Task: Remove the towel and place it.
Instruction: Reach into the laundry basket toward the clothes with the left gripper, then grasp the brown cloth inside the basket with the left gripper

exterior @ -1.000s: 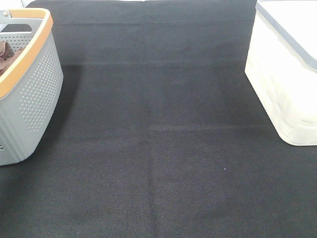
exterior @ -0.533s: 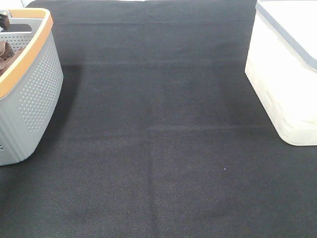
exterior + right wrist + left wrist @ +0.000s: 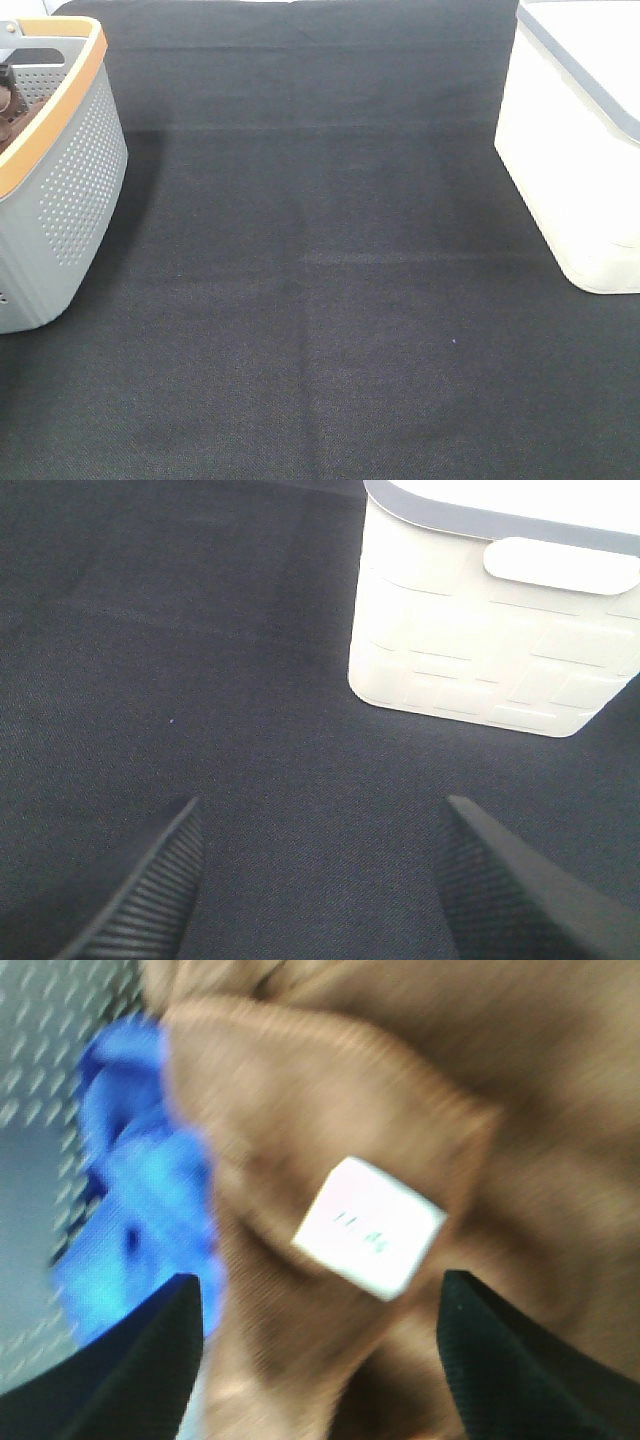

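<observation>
A brown towel (image 3: pixel 420 1090) with a white label (image 3: pixel 368 1226) lies in the grey basket with an orange rim (image 3: pixel 62 170) at the far left; a bit of it shows in the exterior view (image 3: pixel 10 110). My left gripper (image 3: pixel 320 1350) is open just above the towel, one finger on each side of the label. A small dark part of it shows inside the basket in the exterior view (image 3: pixel 5 72). My right gripper (image 3: pixel 320 870) is open and empty over the black cloth, out of the exterior view.
A blue cloth (image 3: pixel 140 1210) lies beside the brown towel in the basket. A white bin with a grey rim (image 3: pixel 580 150) stands at the right, also in the right wrist view (image 3: pixel 490 620). Black cloth (image 3: pixel 320 300) covers the table.
The dark part of my left gripper has sunk lower into the basket. The basket, the bin and the right arm have not moved.
</observation>
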Controlling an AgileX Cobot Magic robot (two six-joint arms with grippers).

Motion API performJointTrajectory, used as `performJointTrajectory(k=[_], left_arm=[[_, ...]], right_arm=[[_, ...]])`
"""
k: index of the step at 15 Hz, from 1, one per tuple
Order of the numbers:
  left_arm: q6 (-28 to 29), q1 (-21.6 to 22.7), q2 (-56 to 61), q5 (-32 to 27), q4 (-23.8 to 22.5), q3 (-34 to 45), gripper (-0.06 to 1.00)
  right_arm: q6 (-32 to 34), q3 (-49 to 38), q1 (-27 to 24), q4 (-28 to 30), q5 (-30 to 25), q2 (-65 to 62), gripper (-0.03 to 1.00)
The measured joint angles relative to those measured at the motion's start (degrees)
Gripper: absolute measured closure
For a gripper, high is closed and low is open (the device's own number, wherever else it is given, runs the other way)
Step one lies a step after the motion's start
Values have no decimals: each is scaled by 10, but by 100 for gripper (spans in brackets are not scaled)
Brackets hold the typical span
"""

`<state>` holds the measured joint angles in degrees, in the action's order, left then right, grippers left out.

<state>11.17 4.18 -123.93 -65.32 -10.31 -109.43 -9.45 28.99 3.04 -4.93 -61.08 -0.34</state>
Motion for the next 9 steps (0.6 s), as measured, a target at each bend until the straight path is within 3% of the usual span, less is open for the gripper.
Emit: performJointTrajectory(k=[2,9], left_arm=[[0,0,0,18,20,0,30],[0,0,-28,56,25,-4,30]], right_arm=[[0,0,0,0,0,0,33],[0,0,0,0,0,0,33]])
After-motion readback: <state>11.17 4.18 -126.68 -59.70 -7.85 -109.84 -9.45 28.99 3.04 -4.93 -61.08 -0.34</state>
